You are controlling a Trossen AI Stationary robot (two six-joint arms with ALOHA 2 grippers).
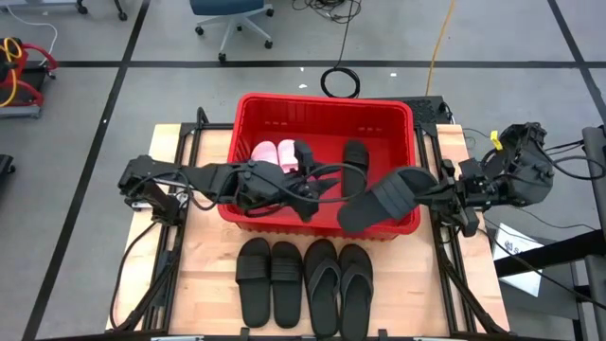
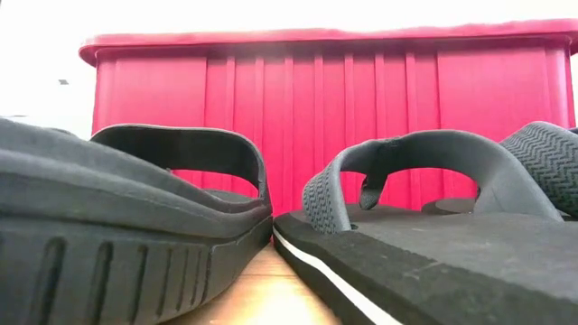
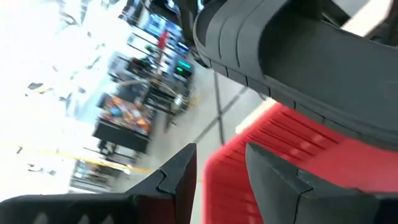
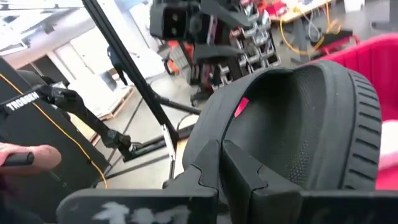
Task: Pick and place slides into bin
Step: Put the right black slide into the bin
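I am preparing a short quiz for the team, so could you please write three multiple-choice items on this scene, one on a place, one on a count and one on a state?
1. Where does the pink pair lie?
A. inside the red bin
B. on the table's front edge
C. on the floor

2. How many slides lie on the table in front of the bin?
A. two
B. four
C. six

3. What is the right gripper doing?
A. hanging open and empty
B. shut on a black slide
C. resting on the table

Answers:
1 A, the high view shows the pair in the bin's left part.
2 B, four black slides lie in a row there.
3 B, the slide hangs from it over the bin's front right corner.
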